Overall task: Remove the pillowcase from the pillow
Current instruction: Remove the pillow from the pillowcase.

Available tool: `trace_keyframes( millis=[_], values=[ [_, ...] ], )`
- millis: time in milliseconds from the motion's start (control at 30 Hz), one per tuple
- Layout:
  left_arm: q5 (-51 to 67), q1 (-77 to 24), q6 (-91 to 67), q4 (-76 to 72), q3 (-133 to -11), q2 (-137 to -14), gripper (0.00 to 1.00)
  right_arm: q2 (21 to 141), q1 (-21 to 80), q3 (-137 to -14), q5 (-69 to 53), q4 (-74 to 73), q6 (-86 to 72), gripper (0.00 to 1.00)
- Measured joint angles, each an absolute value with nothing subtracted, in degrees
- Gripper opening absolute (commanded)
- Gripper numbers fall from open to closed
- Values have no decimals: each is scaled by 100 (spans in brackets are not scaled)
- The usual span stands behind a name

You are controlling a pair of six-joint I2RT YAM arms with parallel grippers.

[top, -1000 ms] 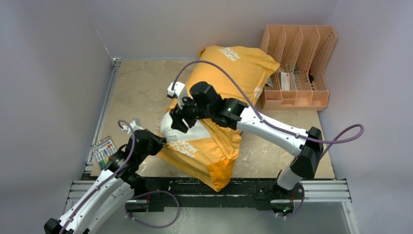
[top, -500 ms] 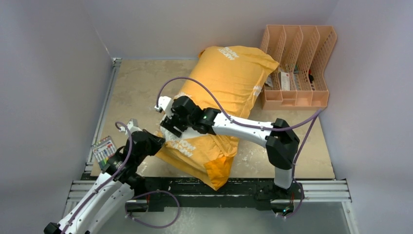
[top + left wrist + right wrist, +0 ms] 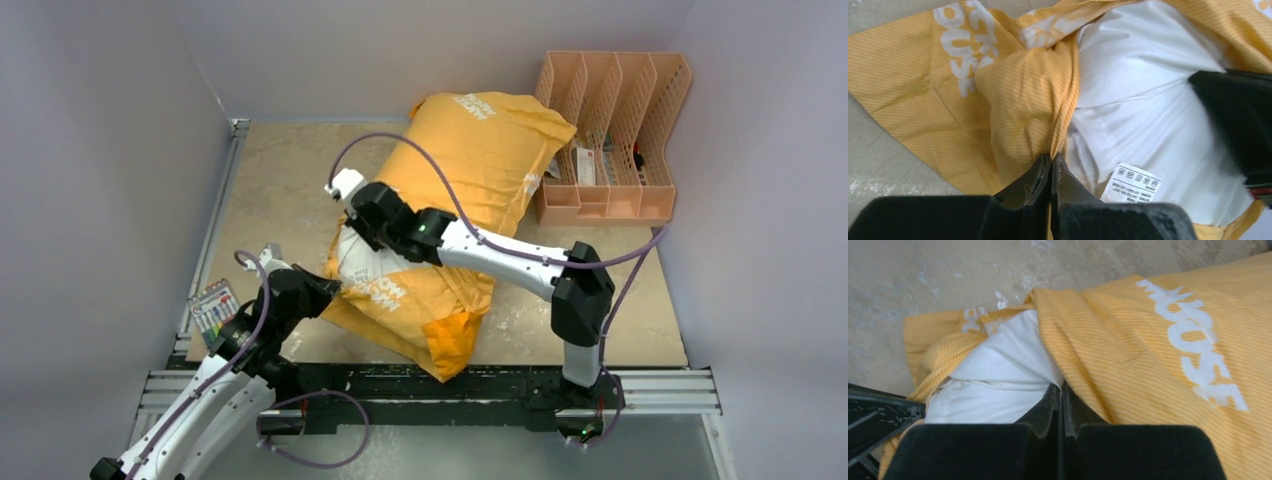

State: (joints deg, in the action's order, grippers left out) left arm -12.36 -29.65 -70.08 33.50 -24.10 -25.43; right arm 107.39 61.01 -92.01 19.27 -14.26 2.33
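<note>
Down on the tabletop (image 3: 290, 180) now. Big orange-yellow pillowcase (image 3: 480, 150) stretched out slantwise, far corner right up against the peach rack (image 3: 610, 140), open end well away from the rack, down toward the arm bases. White lettering up on the end nearest the rack, more lettering on the rumpled end farthest from it. Bunched and folded there, mouth gaping.

Poking out of that mouth, well apart from the rack: a corner of the white pillow (image 3: 357, 262), wrinkled, with a small printed label (image 3: 1130, 182) sewn on. Rest of the pillow hidden inside the cover.

Left gripper (image 3: 1051, 161) pressed tight together, pinching a gathered fold of the orange cloth right at the hem, just beside the bare white. Right gripper (image 3: 1060, 392) reaching in from the rack side, also clamped together, tips right at the line between orange hem and white pillow. Cannot tell whether pinching cloth or pillow. Both grippers near each other at the open end.

Beyond the left arm, farthest from the rack: a flat pack of coloured pens (image 3: 213, 310) at the tabletop's edge.
</note>
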Motion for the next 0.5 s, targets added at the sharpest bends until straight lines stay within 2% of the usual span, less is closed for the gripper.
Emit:
trace_keyframes(
  millis=[167,367,500],
  values=[
    [-1319,-2965,-7164,3192,-2410,-2530,0,10477,5518,-9782,1284,-1870,-622,0],
    [-1328,-2978,-7341,2921,-2412,-2571,0,9723,5131,-9734,751,-2060,-1310,0],
    [-1455,-2976,-7312,3312,-2362,-2930,0,8973,4923,-9360,825,-1564,-1459,0]
  ],
)
